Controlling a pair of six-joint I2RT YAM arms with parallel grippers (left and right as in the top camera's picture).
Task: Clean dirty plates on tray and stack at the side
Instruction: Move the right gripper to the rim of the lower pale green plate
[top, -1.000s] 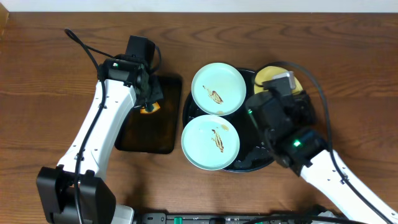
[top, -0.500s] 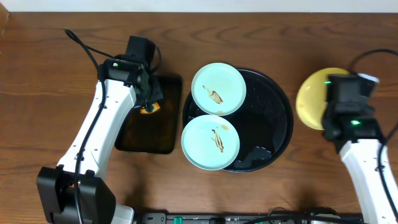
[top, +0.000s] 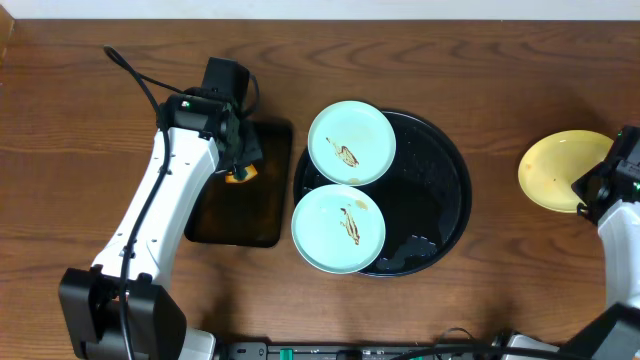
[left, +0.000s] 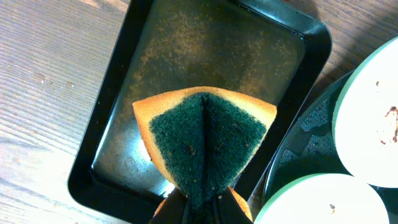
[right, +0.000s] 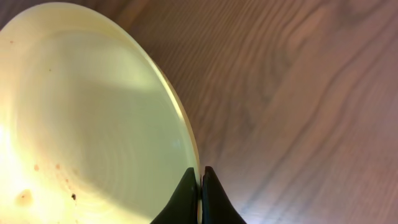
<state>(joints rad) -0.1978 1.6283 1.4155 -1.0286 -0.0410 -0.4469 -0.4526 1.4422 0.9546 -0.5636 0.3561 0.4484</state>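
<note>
The yellow plate (top: 556, 168) is well out at 3 o'clock from the round tray (top: 447, 180), on or just above the table (top: 500, 60); the right gripper (right: 200, 183) pinches its 4 o'clock rim, jaws closed onto the thin edge. It looks light, stiff, glossy, likely slippery, so a firm rim pinch suits. Two mint plates (top: 351, 142) crowd the tray's 9 o'clock side. The left gripper (left: 200, 200) squeezes a folded sponge (left: 205, 130) over the rectangular tray (left: 249, 50).

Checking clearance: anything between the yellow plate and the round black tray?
Only bare table lies between the yellow plate, held by the right claw, and the round black tray, as the overhead view shows.
</note>
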